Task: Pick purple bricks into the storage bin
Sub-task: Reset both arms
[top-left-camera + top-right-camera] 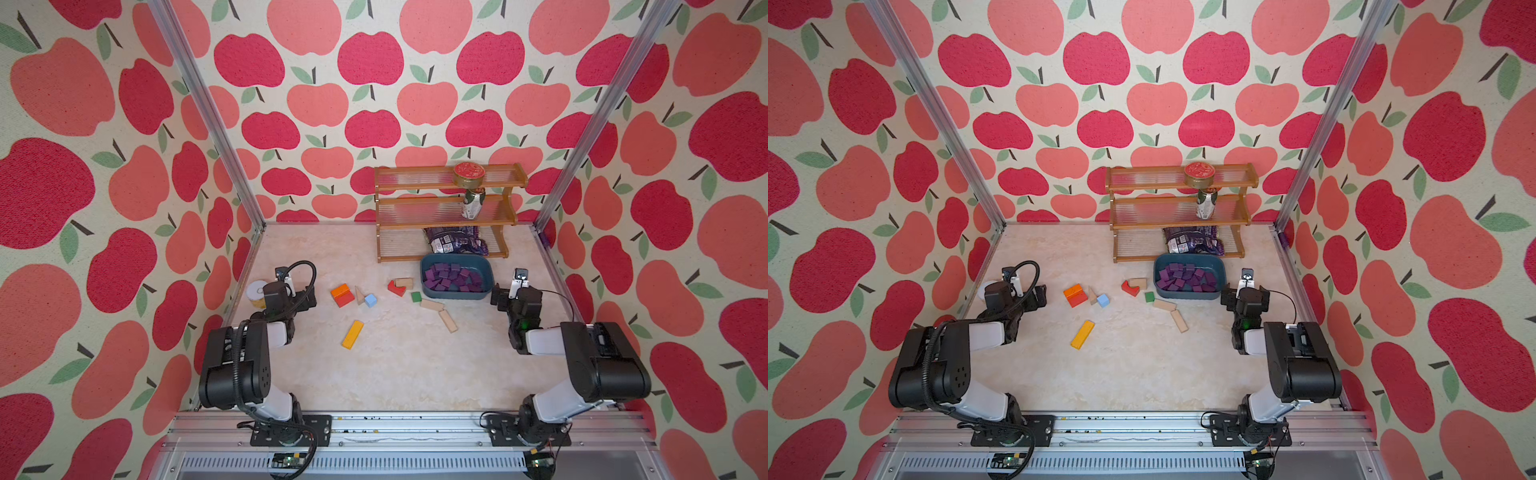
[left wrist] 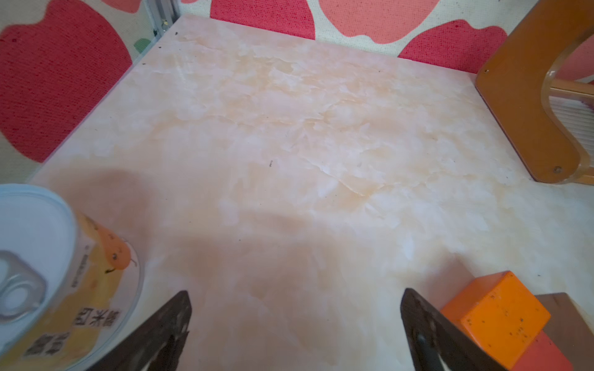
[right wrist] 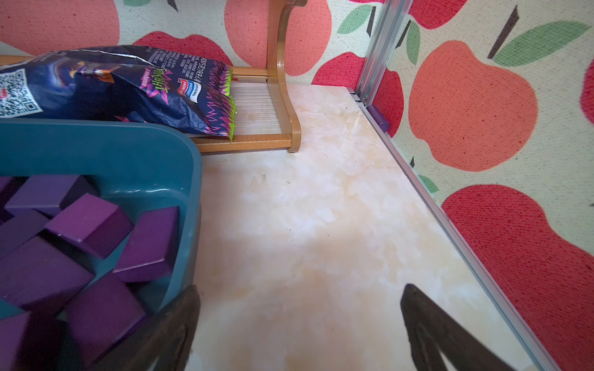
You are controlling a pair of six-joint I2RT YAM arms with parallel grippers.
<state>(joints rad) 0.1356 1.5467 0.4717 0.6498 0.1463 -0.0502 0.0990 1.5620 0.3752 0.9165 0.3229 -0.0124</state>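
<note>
Matte dark-purple wooden bricks (image 1: 453, 277) lie heaped inside the shallow teal plastic storage bin (image 1: 457, 296); the left gripper (image 2: 295, 294) and right gripper (image 3: 300, 289) both stand spread and empty. The right gripper hangs just beside the bin's wall, so if you swing it sideways you may shove the bin.

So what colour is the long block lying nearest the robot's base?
The long block is yellow, clearest in a top view.

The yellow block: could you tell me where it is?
In both top views the yellow block lies flat on the table, left of centre, nearer the front rail than the orange block.
</note>
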